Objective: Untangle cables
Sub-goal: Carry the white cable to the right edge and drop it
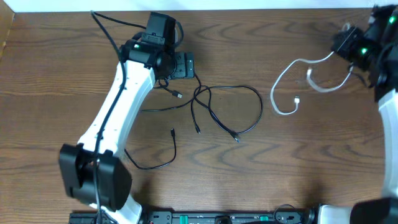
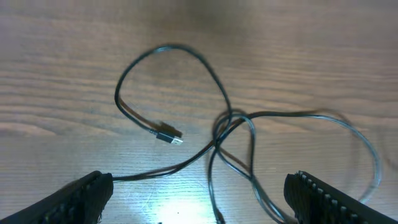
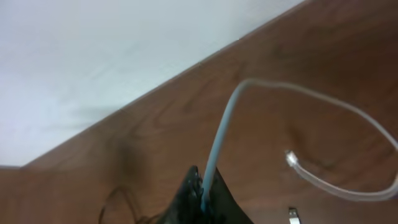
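My right gripper [image 1: 344,43] sits near the far right corner of the table [image 1: 323,168], clamped on the white cable [image 1: 274,93]. That cable loops down onto bare wood, well apart from the black cables [image 1: 260,106] tangled mid-table. Another black strand [image 1: 155,167] curls nearer the left arm's base. Open wood lies between white and black, and along the near right. My left gripper [image 1: 181,65] hangs toward the far edge, fingers wide apart, gripping nothing. Its wrist view shows crossing strands and a plug [image 2: 169,136] close up. The right wrist view shows the table edge and a white surface [image 3: 93,62] beyond.
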Controlling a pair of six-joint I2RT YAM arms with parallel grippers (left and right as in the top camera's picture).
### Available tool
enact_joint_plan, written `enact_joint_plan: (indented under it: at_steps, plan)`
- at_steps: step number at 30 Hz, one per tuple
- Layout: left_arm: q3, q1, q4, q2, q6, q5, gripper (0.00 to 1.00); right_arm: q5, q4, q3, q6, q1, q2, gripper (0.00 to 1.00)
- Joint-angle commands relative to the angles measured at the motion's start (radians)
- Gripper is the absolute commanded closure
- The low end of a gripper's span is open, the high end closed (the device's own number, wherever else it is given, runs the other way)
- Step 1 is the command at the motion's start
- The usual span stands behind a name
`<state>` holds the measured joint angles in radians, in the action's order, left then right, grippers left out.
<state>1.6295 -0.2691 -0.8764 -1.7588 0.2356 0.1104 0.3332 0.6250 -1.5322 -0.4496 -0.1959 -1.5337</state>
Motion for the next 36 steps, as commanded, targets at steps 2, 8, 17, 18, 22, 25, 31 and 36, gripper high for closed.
enact_joint_plan:
  at_steps: [2, 8, 17, 18, 22, 25, 31, 36]
  plan:
    - [0.044, 0.004, -0.009, 0.120, -0.014, 0.124, 0.07, -0.123, 0.008, -0.212, 0.063, -0.042, -0.069, 0.99]
    - [0.043, -0.015, -0.022, 0.143, -0.014, 0.219, 0.07, -0.233, -0.081, -0.325, 0.063, -0.151, -0.149, 0.99]
    - [0.043, -0.051, -0.026, 0.143, -0.014, 0.218, 0.07, -0.344, -0.234, -0.325, 0.092, -0.262, -0.323, 0.99]
    - [0.043, -0.055, -0.025, 0.143, -0.014, 0.218, 0.07, -0.355, -0.263, -0.325, 0.092, -0.268, -0.349, 0.99]
    - [0.043, -0.064, -0.024, 0.143, -0.014, 0.218, 0.07, -0.416, -0.415, -0.325, 0.092, -0.275, -0.481, 0.99]
    - [0.043, -0.064, -0.024, 0.143, -0.014, 0.218, 0.07, -0.430, -0.485, -0.325, 0.092, -0.275, -0.553, 0.99]
    - [0.043, -0.064, -0.023, 0.142, -0.014, 0.218, 0.07, -0.432, -0.546, -0.325, 0.100, -0.274, -0.669, 0.99]
    - [0.043, -0.064, -0.023, 0.139, -0.014, 0.218, 0.07, -0.431, -0.495, -0.325, 0.100, -0.274, -0.741, 0.93]
